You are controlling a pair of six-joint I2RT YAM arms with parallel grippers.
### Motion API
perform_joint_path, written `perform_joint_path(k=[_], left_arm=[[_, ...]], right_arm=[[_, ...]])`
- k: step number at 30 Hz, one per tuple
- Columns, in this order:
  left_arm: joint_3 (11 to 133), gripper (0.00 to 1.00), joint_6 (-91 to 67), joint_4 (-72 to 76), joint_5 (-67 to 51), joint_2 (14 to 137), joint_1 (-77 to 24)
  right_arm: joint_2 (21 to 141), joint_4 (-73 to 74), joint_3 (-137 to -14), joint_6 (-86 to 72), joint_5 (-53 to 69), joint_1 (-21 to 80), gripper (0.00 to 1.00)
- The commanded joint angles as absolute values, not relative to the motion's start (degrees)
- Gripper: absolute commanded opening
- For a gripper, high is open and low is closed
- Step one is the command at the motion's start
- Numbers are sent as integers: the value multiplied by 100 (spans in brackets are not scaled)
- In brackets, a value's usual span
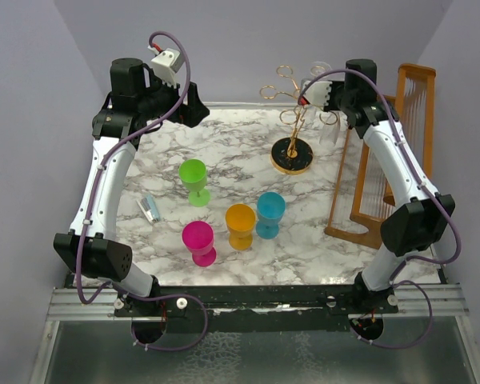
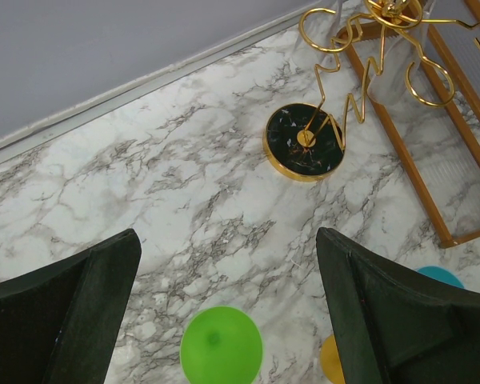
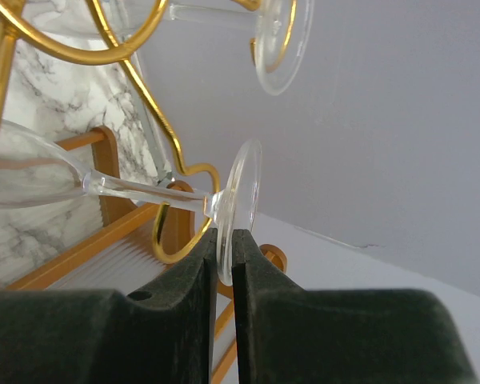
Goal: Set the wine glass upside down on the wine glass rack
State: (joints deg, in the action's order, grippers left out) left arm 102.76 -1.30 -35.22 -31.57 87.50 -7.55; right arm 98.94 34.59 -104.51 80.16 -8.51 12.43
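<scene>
A clear wine glass [image 3: 238, 200] hangs upside down with its stem resting in a ring-ended arm of the gold wine glass rack [image 3: 164, 136]. My right gripper [image 3: 224, 240] is just opening around the rim of the glass's foot, pads slightly apart on either side. Another clear glass [image 3: 276, 36] hangs from a neighbouring arm. In the top view the rack [image 1: 292, 156] stands at the back right on its black base, with the right gripper [image 1: 316, 92] high beside it. My left gripper [image 2: 228, 296] is open and holds nothing, raised over the marble at the back left [image 1: 194, 104].
A brown wooden slatted frame [image 1: 384, 160] stands right of the rack. Green [image 1: 194, 178], pink [image 1: 198, 240], orange [image 1: 240, 224] and blue [image 1: 270, 212] plastic glasses stand mid-table. A small grey object [image 1: 149, 209] lies at the left.
</scene>
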Motion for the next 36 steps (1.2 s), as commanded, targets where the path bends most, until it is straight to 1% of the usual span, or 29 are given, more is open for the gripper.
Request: perform_joint_path(k=[1, 4, 9, 19, 27, 36], left_arm=[[10426, 93, -58, -3449, -3164, 8737, -720], [10407, 93, -63, -3432, -3172, 8728, -716], [10365, 93, -75, -3414, -3185, 8702, -718], [10295, 93, -92, -3377, -3201, 8632, -721], [10244, 93, -84, -3364, -3217, 8563, -721], [10152, 93, -80, -3303, -3217, 8474, -721]], right_arm=[[9648, 3228, -10286, 7923, -1084, 1247, 13], [9590, 3211, -10186, 7874, -1103, 1248, 14], [9500, 3210, -10062, 7770, -1108, 1248, 19], [9370, 3248, -10021, 7704, -1160, 1248, 24], [9227, 3268, -9874, 7681, -1187, 1248, 30], [9051, 3295, -9666, 7646, -1208, 1248, 34]])
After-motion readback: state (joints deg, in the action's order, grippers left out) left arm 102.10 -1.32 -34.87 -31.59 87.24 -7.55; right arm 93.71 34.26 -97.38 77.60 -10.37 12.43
